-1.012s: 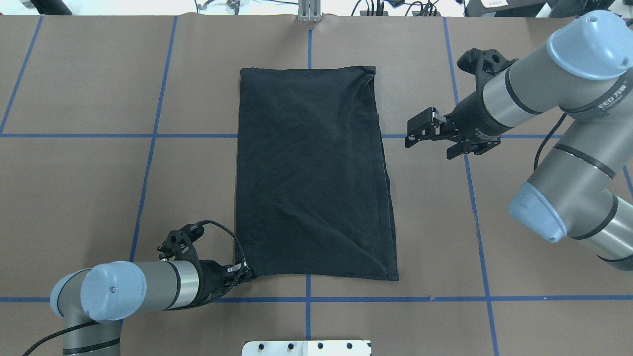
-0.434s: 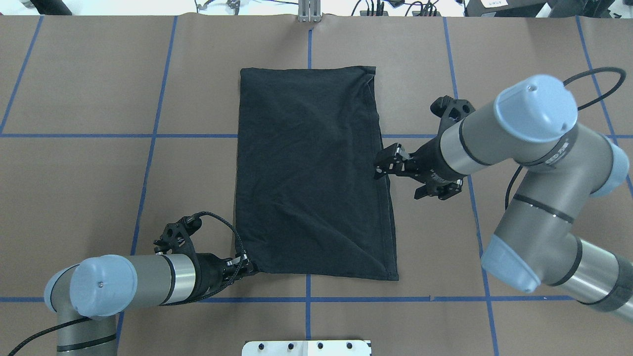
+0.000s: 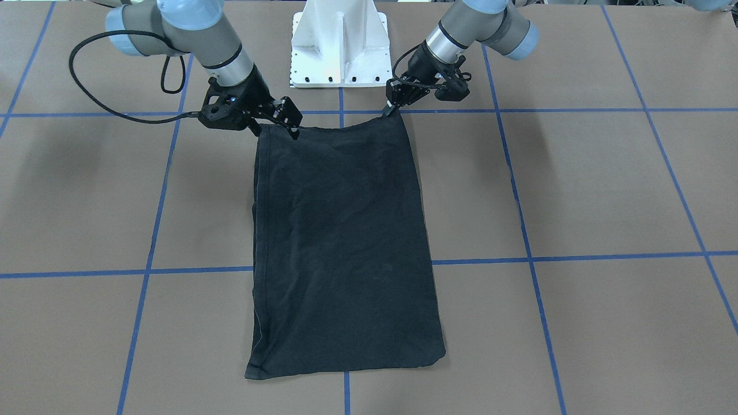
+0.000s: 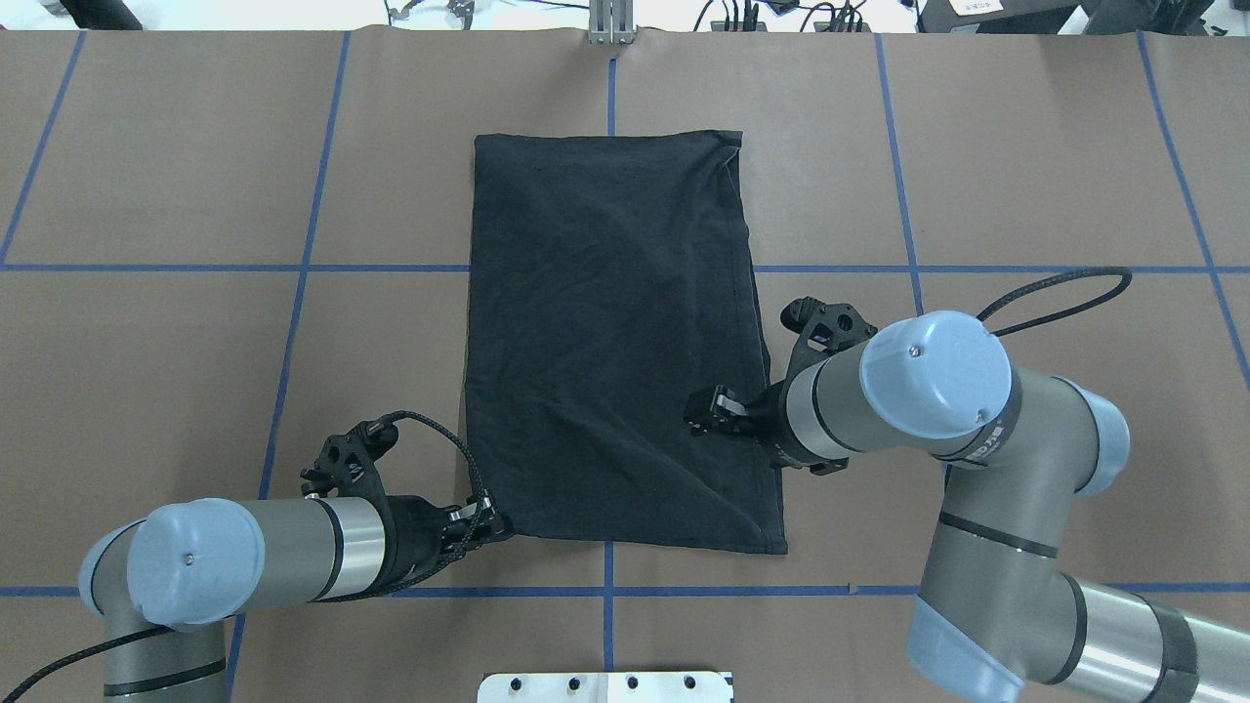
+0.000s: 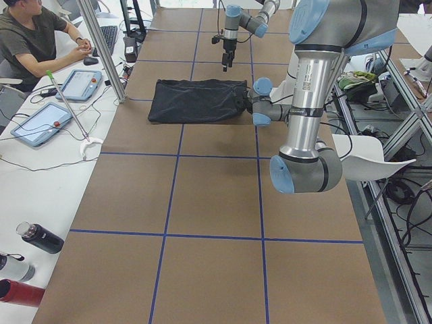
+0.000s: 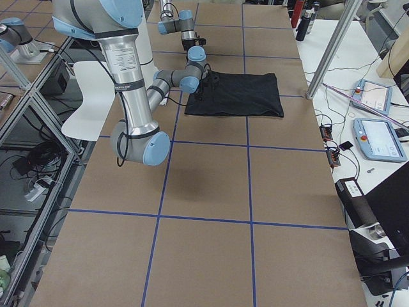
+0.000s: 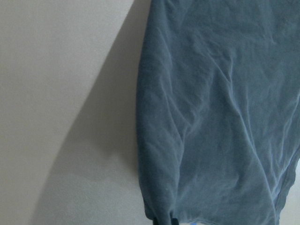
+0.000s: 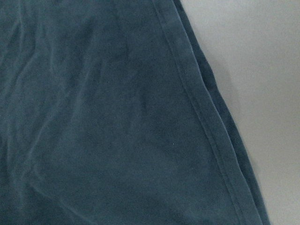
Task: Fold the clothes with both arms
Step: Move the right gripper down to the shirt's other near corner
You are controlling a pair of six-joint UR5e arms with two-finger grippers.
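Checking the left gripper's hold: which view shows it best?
Exterior front-facing: the left gripper meets the T-shirt corner in clear sight. Overhead: cable and wrist crowd it. Left wrist: mostly cloth. Side views: tiny.

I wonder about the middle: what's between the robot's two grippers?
Only the black T-shirt: its edge nearest the robot lies between the left gripper and the right gripper, clearest in the front-facing view.

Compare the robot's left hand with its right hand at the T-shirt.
The left hand is shut on a corner of the black T-shirt; the right hand is open, gripping nothing. The left hand is raised a little above the table; the right hand hovers above the cloth. Both are at the shirt's robot-side end.
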